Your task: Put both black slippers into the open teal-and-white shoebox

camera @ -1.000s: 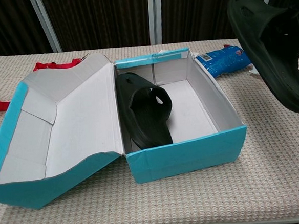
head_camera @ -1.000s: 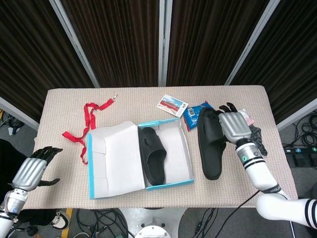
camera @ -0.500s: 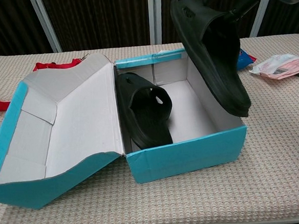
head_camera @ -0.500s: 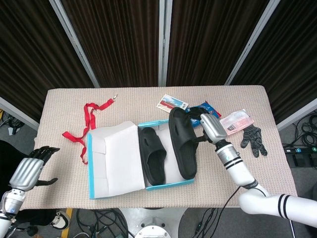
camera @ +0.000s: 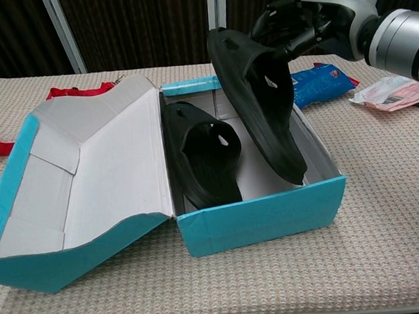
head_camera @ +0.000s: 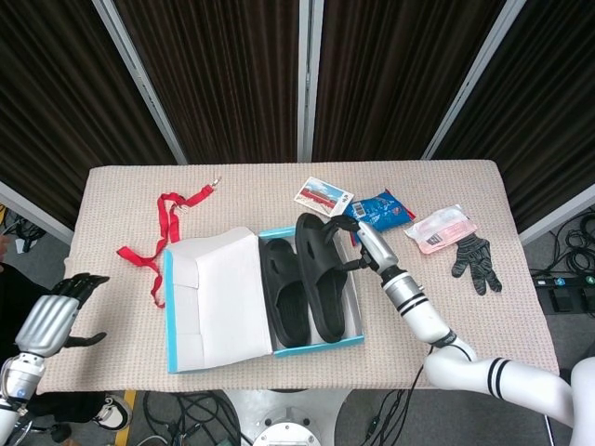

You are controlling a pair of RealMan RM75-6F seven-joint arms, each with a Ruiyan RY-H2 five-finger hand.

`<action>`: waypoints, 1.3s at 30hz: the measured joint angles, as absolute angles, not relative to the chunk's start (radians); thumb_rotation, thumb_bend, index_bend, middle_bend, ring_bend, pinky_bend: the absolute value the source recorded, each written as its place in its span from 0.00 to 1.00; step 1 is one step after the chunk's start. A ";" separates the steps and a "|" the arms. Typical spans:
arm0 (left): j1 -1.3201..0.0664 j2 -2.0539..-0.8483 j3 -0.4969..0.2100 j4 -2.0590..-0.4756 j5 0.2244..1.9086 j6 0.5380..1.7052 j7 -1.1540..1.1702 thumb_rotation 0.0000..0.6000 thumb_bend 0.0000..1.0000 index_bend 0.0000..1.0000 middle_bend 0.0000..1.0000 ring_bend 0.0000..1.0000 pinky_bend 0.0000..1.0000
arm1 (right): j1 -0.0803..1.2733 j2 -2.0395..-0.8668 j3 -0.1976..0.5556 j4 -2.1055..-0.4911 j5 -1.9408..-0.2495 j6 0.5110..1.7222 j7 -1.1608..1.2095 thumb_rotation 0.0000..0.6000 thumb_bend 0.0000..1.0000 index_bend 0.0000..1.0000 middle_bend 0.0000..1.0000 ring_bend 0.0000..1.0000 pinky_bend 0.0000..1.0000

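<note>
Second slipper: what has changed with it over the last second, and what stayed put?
The right hand, gripping the second slipper throughout, carried it leftward from beside the shoebox to over its open compartment, tilted, lower end dipping inside. The first slipper in the box, the box itself and the left hand stayed as they were.

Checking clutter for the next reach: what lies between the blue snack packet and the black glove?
A pink packet lies between the blue snack packet and black glove, clearest in the head view.
</note>
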State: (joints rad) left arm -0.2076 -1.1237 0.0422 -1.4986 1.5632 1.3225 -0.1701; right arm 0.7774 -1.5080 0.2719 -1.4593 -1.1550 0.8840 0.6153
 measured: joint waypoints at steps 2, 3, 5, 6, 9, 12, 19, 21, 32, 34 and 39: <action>-0.207 -1.123 0.041 -1.496 1.562 1.323 -0.173 1.00 0.08 0.15 0.16 0.11 0.18 | 0.776 -1.519 0.274 -1.438 -1.155 0.859 0.644 1.00 0.15 0.53 0.47 0.15 0.17; -0.207 -1.123 0.041 -1.495 1.562 1.323 -0.173 1.00 0.08 0.16 0.16 0.11 0.18 | 0.775 -1.523 0.275 -1.430 -1.156 0.848 0.655 1.00 0.15 0.53 0.47 0.15 0.18; -0.207 -1.125 0.042 -1.493 1.562 1.323 -0.173 1.00 0.08 0.16 0.16 0.11 0.18 | 0.775 -1.531 0.276 -1.411 -1.161 0.827 0.671 1.00 0.15 0.53 0.47 0.15 0.18; -0.207 -1.126 0.042 -1.492 1.563 1.322 -0.173 1.00 0.08 0.16 0.16 0.11 0.18 | 0.775 -1.534 0.276 -1.405 -1.164 0.819 0.675 1.00 0.15 0.53 0.47 0.15 0.18; -0.207 -1.129 0.043 -1.488 1.564 1.322 -0.172 1.00 0.08 0.15 0.16 0.11 0.18 | 0.775 -1.539 0.276 -1.391 -1.179 0.803 0.685 1.00 0.15 0.53 0.47 0.15 0.18; -0.207 -1.131 0.042 -1.484 1.564 1.323 -0.173 1.00 0.08 0.15 0.16 0.11 0.18 | 0.775 -1.542 0.279 -1.378 -1.192 0.796 0.688 1.00 0.15 0.53 0.47 0.15 0.18; -0.204 -1.136 0.042 -1.476 1.566 1.330 -0.180 1.00 0.08 0.15 0.16 0.11 0.18 | 0.780 -1.546 0.282 -1.348 -1.212 0.784 0.673 1.00 0.15 0.53 0.47 0.15 0.19; -0.203 -1.137 0.043 -1.474 1.566 1.330 -0.183 1.00 0.08 0.15 0.16 0.11 0.18 | 0.781 -1.550 0.281 -1.337 -1.216 0.782 0.667 1.00 0.15 0.53 0.47 0.15 0.19; -0.202 -1.138 0.044 -1.471 1.567 1.332 -0.185 1.00 0.08 0.15 0.16 0.11 0.18 | 0.780 -1.565 0.260 -1.292 -1.247 0.775 0.623 1.00 0.16 0.53 0.47 0.15 0.19; -0.202 -1.139 0.044 -1.470 1.567 1.331 -0.185 1.00 0.08 0.16 0.16 0.11 0.18 | 0.778 -1.563 0.256 -1.287 -1.257 0.780 0.611 1.00 0.16 0.53 0.47 0.15 0.19; -0.202 -1.140 0.045 -1.470 1.568 1.329 -0.182 1.00 0.08 0.15 0.16 0.11 0.18 | 0.776 -1.562 0.245 -1.276 -1.286 0.803 0.570 1.00 0.14 0.53 0.46 0.15 0.19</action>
State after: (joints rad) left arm -0.2021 -1.1404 0.0449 -1.4701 1.5680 1.3294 -0.1821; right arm 0.7762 -1.5616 0.2446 -1.2762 -1.2865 0.8027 0.5701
